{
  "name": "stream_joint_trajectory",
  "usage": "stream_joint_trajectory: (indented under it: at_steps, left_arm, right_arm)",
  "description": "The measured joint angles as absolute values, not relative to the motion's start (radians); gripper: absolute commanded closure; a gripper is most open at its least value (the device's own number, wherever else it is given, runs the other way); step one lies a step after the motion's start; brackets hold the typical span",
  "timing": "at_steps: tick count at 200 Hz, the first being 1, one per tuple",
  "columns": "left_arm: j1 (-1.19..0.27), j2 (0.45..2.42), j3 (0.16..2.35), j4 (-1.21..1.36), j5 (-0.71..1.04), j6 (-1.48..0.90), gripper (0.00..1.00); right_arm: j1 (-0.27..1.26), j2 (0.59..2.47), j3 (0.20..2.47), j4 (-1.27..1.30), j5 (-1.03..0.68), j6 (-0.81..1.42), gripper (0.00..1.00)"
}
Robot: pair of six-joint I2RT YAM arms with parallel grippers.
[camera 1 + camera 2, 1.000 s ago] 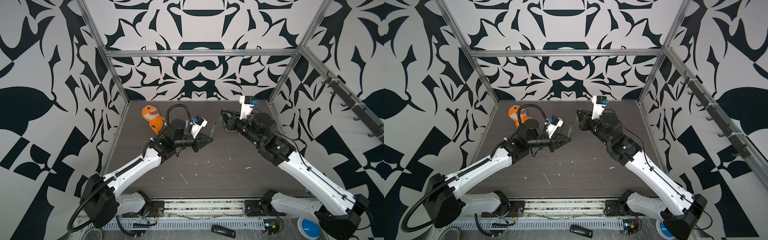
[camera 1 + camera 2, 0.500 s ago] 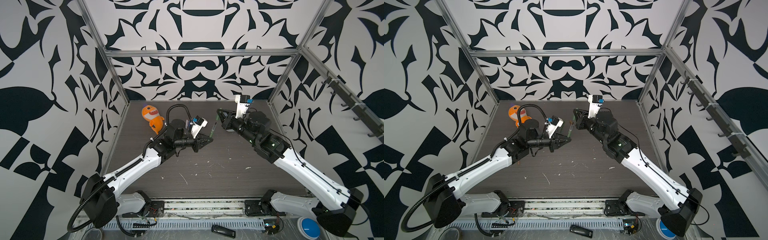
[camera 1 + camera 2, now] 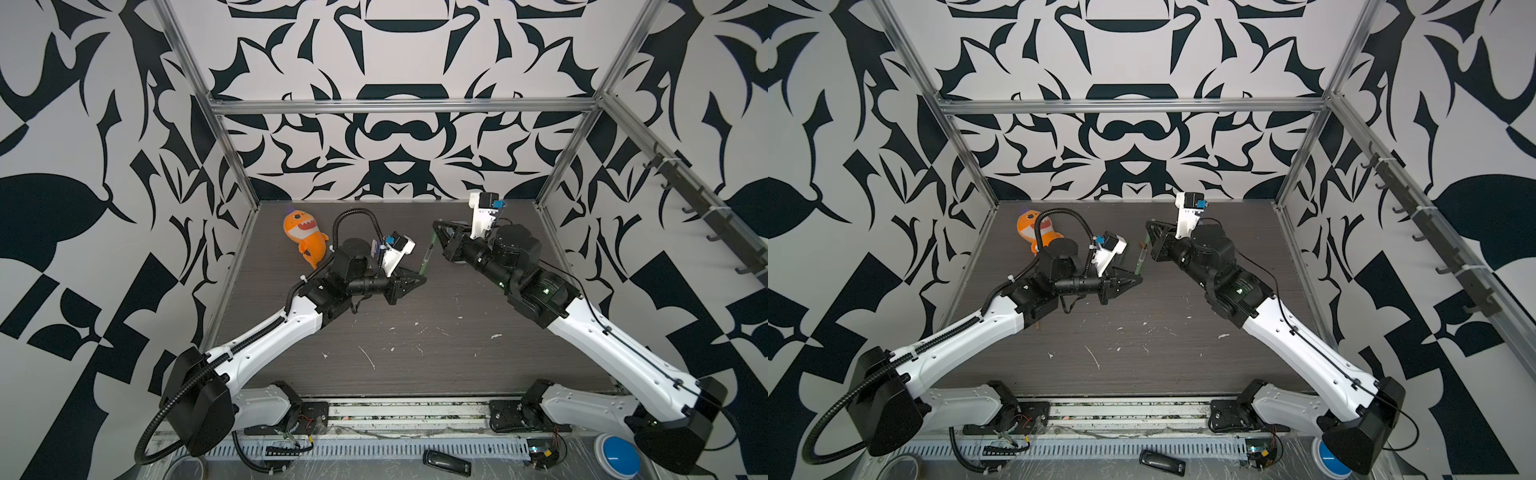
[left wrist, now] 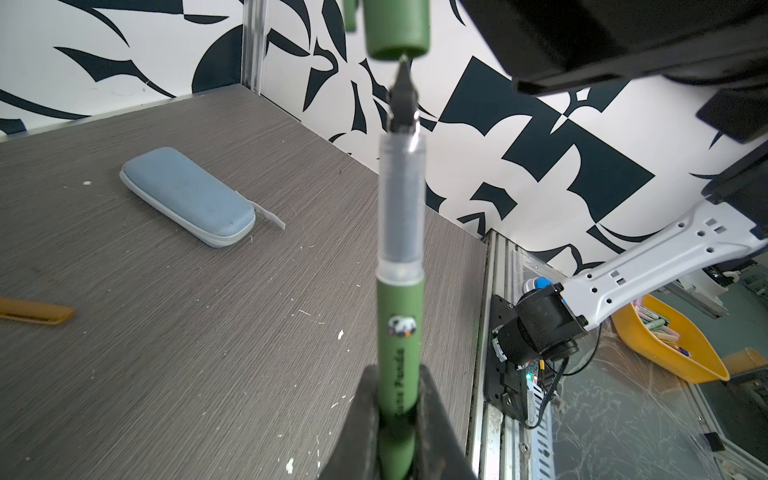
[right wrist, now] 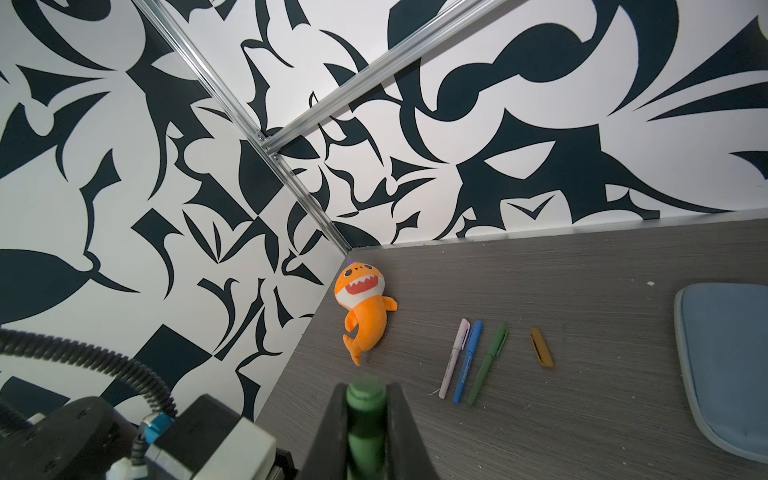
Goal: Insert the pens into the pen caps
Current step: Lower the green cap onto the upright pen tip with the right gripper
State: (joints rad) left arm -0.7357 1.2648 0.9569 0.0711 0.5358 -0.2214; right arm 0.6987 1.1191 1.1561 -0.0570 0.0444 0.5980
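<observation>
Smooth green pen (image 4: 400, 316) clamped in left tool (image 4: 397, 374); stubby cylindrical green cap (image 4: 397, 29) clamped in right tool (image 5: 368, 390).

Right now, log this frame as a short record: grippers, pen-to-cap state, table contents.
left gripper: shut on green pen
right gripper: shut on green cap
alignment: pen tip at cap mouth, not yet in
lying loose: pale pink pen, blue pen, second green pen side by side; orange-brown cap; pale blue case; orange shark toy
</observation>
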Motion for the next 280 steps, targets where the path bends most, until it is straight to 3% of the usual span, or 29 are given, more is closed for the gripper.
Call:
stream_joint_trajectory:
  at_steps: [136, 197, 216, 251, 280]
  left_arm:
    - [-0.736, 1.265, 0.956, 0.062, 0.519, -0.247, 1.00]
    - [-0.744, 1.250, 0.926, 0.042, 0.493, -0.274, 1.00]
    - [-0.744, 1.240, 0.907, 0.041, 0.489, -0.279, 1.00]
    - [-0.732, 1.225, 0.906, 0.105, 0.449, -0.288, 1.00]
    - [-0.730, 1.208, 0.906, 0.142, 0.435, -0.286, 1.00]
  right_arm:
    - [0.724, 1.102, 1.060, -0.009, 0.014, 0.682, 0.95]
    - [0.778, 1.063, 0.953, 0.055, 0.049, 0.652, 0.85]
    - [0.788, 1.063, 0.937, 0.065, 0.052, 0.651, 0.76]
    - [0.824, 1.053, 0.936, -0.008, 0.016, 0.641, 0.64]
    - [0.828, 1.015, 0.960, -0.110, 0.022, 0.619, 0.62]
